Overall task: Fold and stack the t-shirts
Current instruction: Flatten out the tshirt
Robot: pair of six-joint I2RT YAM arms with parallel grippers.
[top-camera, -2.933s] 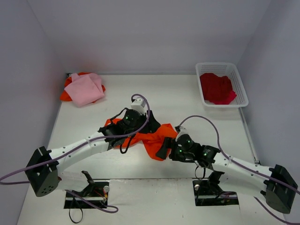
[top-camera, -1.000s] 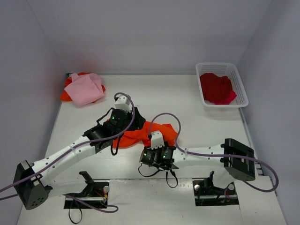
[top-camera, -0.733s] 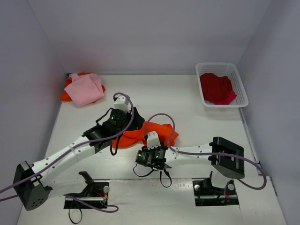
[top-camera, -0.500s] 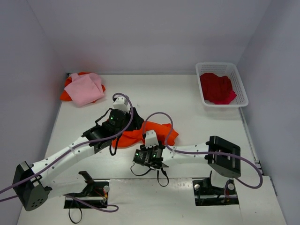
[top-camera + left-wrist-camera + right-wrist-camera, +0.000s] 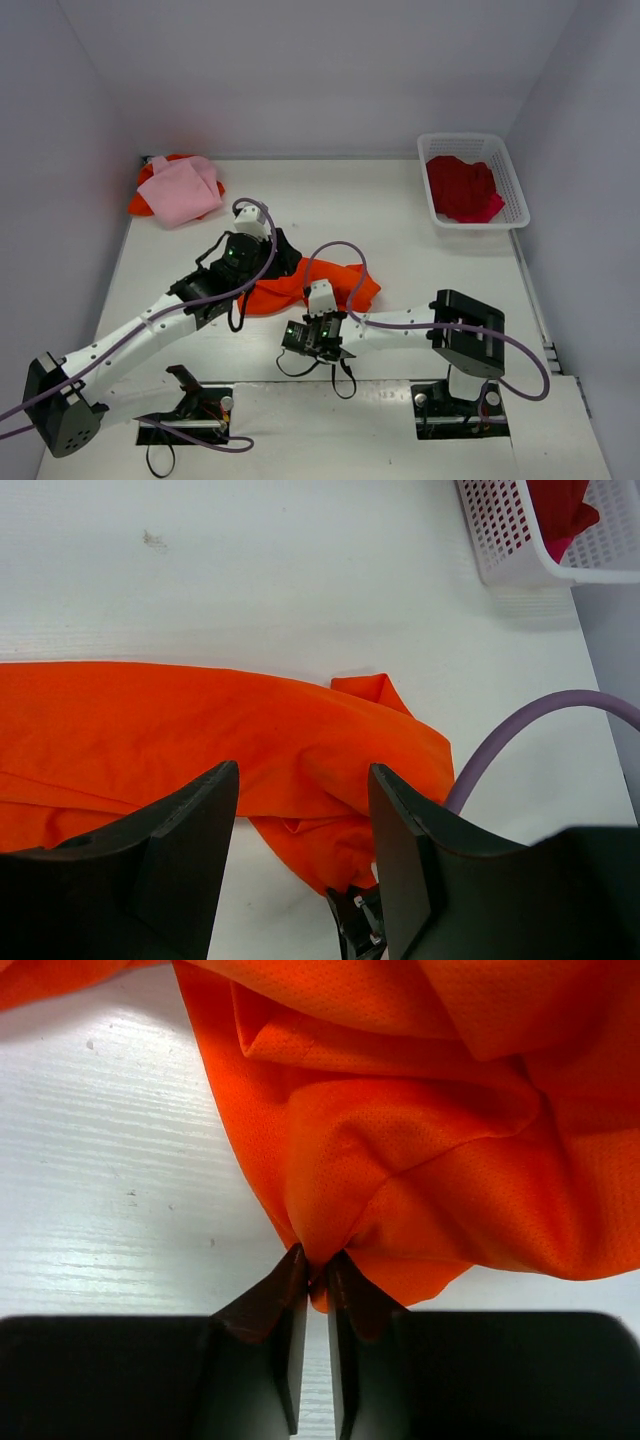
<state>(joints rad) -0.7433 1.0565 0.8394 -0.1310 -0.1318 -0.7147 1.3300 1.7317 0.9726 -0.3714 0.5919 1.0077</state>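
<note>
Right, the orange t-shirt (image 5: 325, 285) lies bunched in a long, rumpled strip on the table (image 5: 420, 250), about the middle and toward the near edge. The right hand (image 5: 318, 1263) is down at the shirt's near edge. Its two dark fingers (image 5: 270, 1310) are drawn almost together, with a fold of orange cloth caught between the tips, a tight nip on the very hem.

Over to the left hand (image 5: 300, 778), which hangs above the left end of the same shirt. Its fingers stand well apart, orange cloth shows in the gap, and no cloth is pinched between them. The tips do not touch the fabric.

At the far left corner sits the pink t-shirt (image 5: 180, 190), folded, with a bit of orange cloth (image 5: 140, 206) peeking out from under it. At the far right, the crimson t-shirt (image 5: 460, 188) lies heaped inside the white basket (image 5: 517, 200). A purple cable (image 5: 520, 720) arcs across the left wrist view.
</note>
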